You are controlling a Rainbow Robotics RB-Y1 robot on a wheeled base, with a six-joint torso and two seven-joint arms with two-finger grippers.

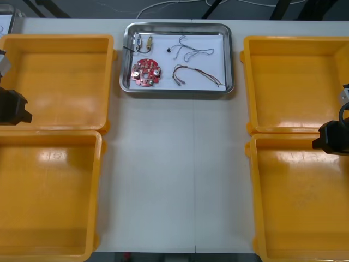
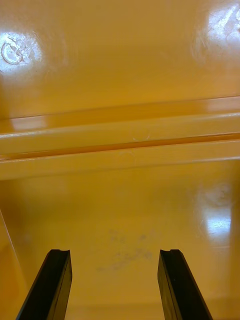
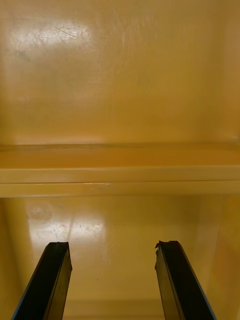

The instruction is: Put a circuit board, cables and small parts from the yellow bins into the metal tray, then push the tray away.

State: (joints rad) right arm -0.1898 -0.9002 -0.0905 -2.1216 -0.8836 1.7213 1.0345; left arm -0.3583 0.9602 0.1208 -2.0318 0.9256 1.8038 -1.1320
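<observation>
Sitting at the far middle of the light desk (image 1: 174, 180), the shallow rectangular metal tray (image 1: 177, 93) with a white inside is holding everything the task asks for. The round red circuit board (image 1: 145, 72) is lying in the tray's near-left part. The small metal parts (image 1: 143, 41) are resting just beyond it. The thin twisted blue and white cable (image 1: 191, 50) and the thin red and yellow cable (image 1: 196, 75) are spreading loosely over the right half. The four square yellow plastic bins (image 1: 54, 82) are showing bare floors.

The left end effector (image 3: 112, 245) is hovering over the seam between the two left bins, its fingers standing apart on nothing. The right end effector (image 2: 115, 252) is hanging over the seam between the two right bins, likewise spread and gripping nothing.

The loading is looking finished, and the tray is probably lying where it belongs. If any pushing is left, the tray is likely behaving as a light, stiff, slick thing that slides readily and swings round when nudged off-centre. Pressing low on the middle of its near long wall is looking the safest. The limp cables and tiny parts may be shifting inside at any jolt.
</observation>
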